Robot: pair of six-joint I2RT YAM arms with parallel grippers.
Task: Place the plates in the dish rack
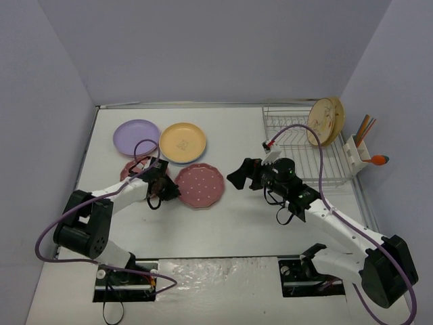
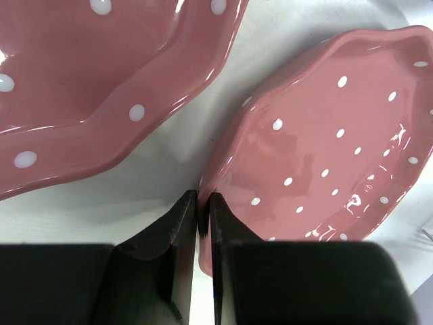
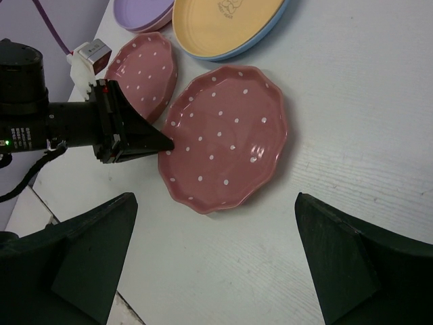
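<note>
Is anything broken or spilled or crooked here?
Nothing looks broken or spilled. The tan printed round plates lean in the silver wire dish rack, as racked plates do. The left pincer neatly pinches the rim of one pink white-dotted plate.

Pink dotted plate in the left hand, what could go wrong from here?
The left hand pinches only the thin rim of the pink dotted plate, so it may slip or swing when lifted. The other pink plate lies close beside that hand and could get bumped. The right hand is open nearby; a mistimed handover could drop the plate.
</note>
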